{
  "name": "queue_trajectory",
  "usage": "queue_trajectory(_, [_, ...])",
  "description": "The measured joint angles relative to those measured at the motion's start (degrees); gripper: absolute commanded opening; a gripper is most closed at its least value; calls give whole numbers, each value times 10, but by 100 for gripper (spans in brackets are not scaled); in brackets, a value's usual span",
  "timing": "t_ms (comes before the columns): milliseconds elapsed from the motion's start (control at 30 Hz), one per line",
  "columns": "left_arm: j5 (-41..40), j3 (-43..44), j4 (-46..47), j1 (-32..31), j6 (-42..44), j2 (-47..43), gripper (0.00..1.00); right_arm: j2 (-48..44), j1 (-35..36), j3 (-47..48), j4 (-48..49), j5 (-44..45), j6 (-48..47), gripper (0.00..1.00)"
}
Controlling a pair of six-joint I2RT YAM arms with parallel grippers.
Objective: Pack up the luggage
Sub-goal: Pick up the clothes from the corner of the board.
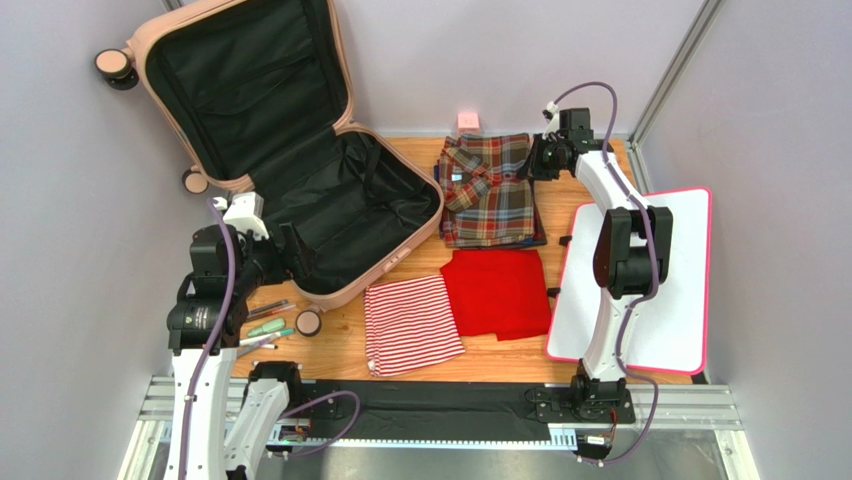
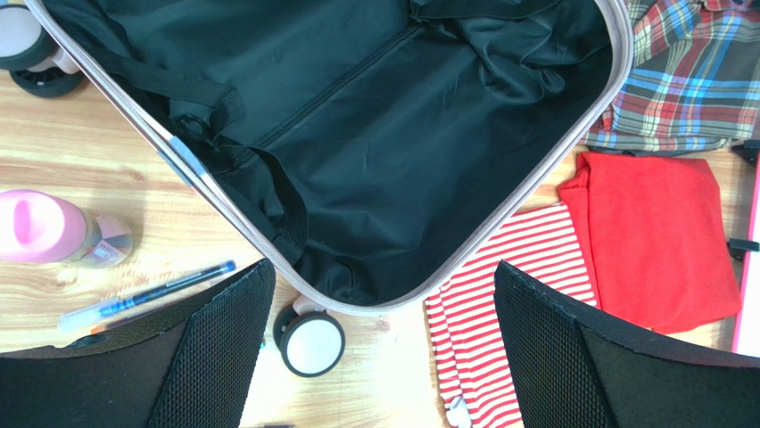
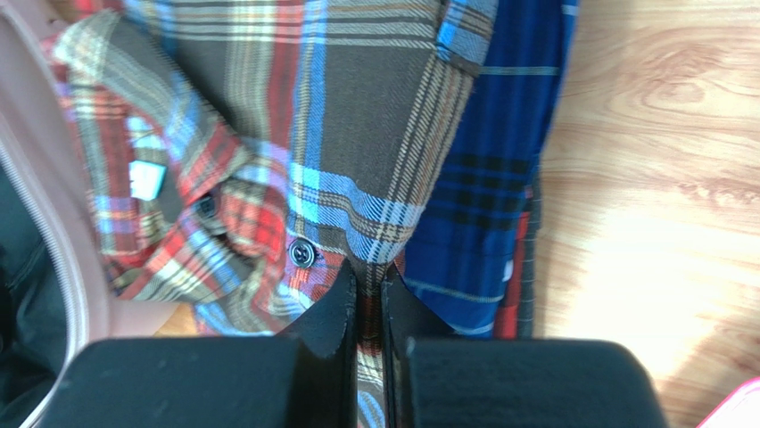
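Note:
The luggage (image 1: 300,180) lies open at the back left, its pale pink shell lined in black and its lid propped against the wall. My left gripper (image 1: 290,250) hangs open over its near corner; in the left wrist view the gripper (image 2: 379,276) frames the luggage rim (image 2: 535,192) and a caster wheel (image 2: 312,343), with nothing between the fingers. A folded plaid shirt (image 1: 490,190) lies right of the luggage. My right gripper (image 1: 538,158) is at its far right edge. In the right wrist view the gripper (image 3: 368,276) is shut on a fold of that plaid shirt (image 3: 339,107).
A blue plaid garment (image 3: 499,178) lies under the shirt. A red folded garment (image 1: 497,292) and a red-and-white striped cloth (image 1: 412,322) lie in front. A white board with a pink rim (image 1: 650,290) sits at the right. Pens (image 1: 265,325) and a pink bottle (image 2: 45,227) lie near the left arm.

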Motion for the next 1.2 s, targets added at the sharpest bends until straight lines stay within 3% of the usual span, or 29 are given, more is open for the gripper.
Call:
queue_trajectory(433, [0, -3, 3, 0, 0, 7, 97, -79, 69, 27, -41, 64, 0, 0])
queue_trajectory(1200, [4, -15, 24, 0, 0, 23, 98, -110, 221, 232, -185, 186, -68, 0])
